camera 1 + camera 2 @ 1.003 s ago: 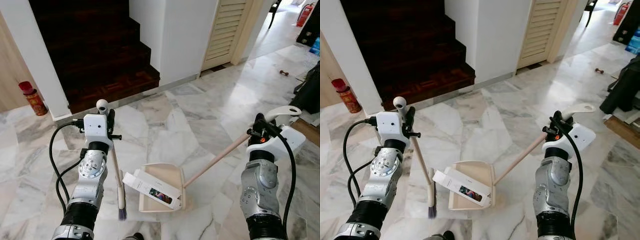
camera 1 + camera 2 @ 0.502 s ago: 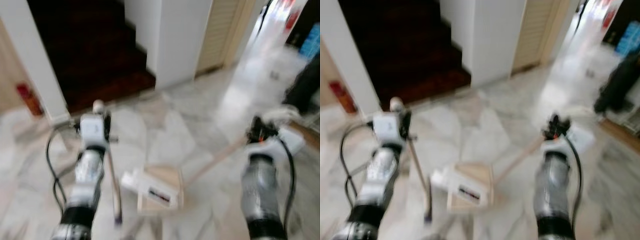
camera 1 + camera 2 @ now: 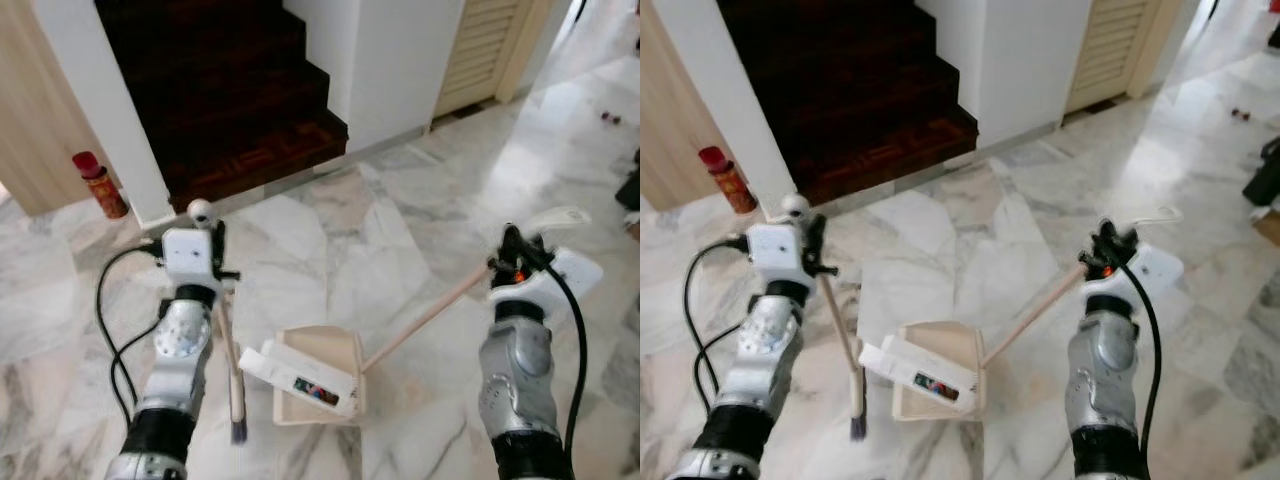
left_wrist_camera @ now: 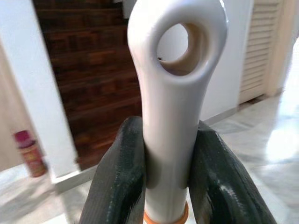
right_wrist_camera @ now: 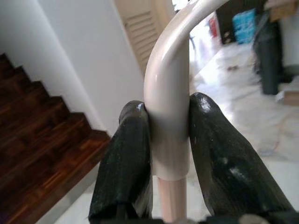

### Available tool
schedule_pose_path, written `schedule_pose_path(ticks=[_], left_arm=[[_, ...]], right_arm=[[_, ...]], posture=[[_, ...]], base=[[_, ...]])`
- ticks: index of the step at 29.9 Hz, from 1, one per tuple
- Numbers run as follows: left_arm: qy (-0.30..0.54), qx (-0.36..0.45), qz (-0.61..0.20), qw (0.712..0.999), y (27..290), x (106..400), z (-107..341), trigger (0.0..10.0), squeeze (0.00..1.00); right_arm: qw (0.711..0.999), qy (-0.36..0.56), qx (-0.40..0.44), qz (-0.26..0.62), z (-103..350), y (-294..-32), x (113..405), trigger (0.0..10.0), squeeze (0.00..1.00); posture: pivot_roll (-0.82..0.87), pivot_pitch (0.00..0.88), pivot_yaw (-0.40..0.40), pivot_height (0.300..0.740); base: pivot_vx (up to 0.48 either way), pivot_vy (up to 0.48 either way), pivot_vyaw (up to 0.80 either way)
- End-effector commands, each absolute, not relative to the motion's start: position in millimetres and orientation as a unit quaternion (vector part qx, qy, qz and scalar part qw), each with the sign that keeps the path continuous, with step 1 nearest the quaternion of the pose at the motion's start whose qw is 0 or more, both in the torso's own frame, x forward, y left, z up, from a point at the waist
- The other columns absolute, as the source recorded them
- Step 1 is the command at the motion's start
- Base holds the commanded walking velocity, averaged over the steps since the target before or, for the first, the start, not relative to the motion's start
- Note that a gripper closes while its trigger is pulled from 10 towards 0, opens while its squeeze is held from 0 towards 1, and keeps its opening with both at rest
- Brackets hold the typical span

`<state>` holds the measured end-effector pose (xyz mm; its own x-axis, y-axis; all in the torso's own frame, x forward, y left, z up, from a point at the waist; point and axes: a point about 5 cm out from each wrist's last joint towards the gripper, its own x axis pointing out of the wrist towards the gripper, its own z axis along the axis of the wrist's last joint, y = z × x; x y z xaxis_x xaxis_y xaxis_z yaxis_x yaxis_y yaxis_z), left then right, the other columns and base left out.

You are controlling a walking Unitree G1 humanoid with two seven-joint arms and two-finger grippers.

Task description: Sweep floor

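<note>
Ahead, dustpan beside broom on open marble floor.

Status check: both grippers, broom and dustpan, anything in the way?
Left gripper shut on broom. Right gripper shut on dustpan handle. White box lying across dustpan. Stairs ahead.

Bare marble floor ahead, dustpan and box between arms, staircase beyond
</note>
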<state>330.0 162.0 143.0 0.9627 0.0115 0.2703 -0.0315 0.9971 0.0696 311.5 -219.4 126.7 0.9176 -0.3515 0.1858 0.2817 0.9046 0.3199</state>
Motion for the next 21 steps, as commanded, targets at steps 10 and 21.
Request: schedule_pose_path(ticks=[10,21], left_arm=[[-0.159,0.04,0.017,0.986,168.4,331.3,155.5,10.0,0.0],[-0.159,0.04,0.015,0.986,169.1,330.8,155.9,10.0,0.0]], right_arm=[[0.965,-0.149,0.148,-0.156,139.8,-215.9,314.1,10.0,0.0],[0.964,-0.147,0.153,-0.157,138.7,-215.6,313.7,10.0,0.0]], posture=[[0.08,0.062,-0.033,0.74],[0.09,0.066,-0.031,0.74]], base=[[0.0,0.309,0.6],[0.0,0.135,0.1]])
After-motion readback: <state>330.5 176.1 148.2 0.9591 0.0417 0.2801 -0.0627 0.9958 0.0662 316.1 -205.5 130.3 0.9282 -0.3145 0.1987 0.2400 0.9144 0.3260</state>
